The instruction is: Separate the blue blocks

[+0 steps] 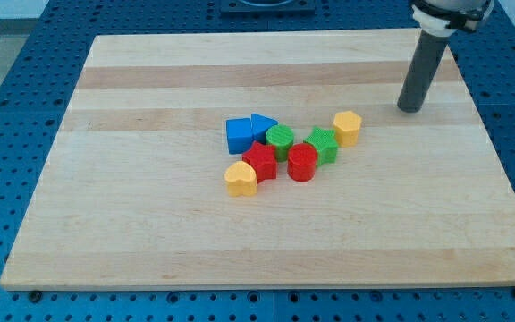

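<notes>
Here, the blocks sit clustered near the middle of the desk (105, 224). Going from the view's left: a yellow heart (240, 179) lies at the cluster's lower left; above it the blue cube (239, 136) touches the blue triangle (262, 126) on its right, so the two blue blocks are pressed together at the cluster's upper left. Just below them sits a red star (260, 162), then a green cylinder (280, 139), a red cylinder (302, 163), a green star (322, 145) and a yellow hexagon (348, 128) at the right end.

The end effector is a bare rod with no jaws, so it grips nothing; its tip (409, 108) rests on the desk well apart from the blocks, up and to the view's right of the yellow hexagon. The blue pair lies far to the tip's left and slightly lower, with the green and yellow blocks between.

The risk looks plain: a straight run from here toward the blue blocks would plough through the hexagon and green blocks and scatter them. Also, since the blue triangle touches both the cube and the green cylinder, a push not aimed at the seam could carry both blue blocks along together instead of parting them.
</notes>
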{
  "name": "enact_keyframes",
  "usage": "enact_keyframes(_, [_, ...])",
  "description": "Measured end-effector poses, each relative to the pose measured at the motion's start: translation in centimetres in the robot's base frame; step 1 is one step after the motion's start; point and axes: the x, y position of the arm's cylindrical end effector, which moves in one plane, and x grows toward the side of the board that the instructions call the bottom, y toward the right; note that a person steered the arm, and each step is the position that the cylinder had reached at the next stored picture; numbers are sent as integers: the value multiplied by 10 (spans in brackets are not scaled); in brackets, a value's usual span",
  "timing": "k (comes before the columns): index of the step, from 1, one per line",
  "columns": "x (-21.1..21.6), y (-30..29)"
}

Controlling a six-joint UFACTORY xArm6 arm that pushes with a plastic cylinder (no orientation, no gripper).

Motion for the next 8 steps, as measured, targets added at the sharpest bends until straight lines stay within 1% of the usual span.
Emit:
enact_keyframes(1, [-7,-78])
enact_keyframes(2, [36,-180])
enact_keyframes(3, [95,-270])
enact_keyframes(4, [99,-293])
enact_keyframes(5, [89,-297])
enact_keyframes(6, [49,-301])
enact_keyframes(7, [45,-263])
enact_keyframes(8, [2,-283])
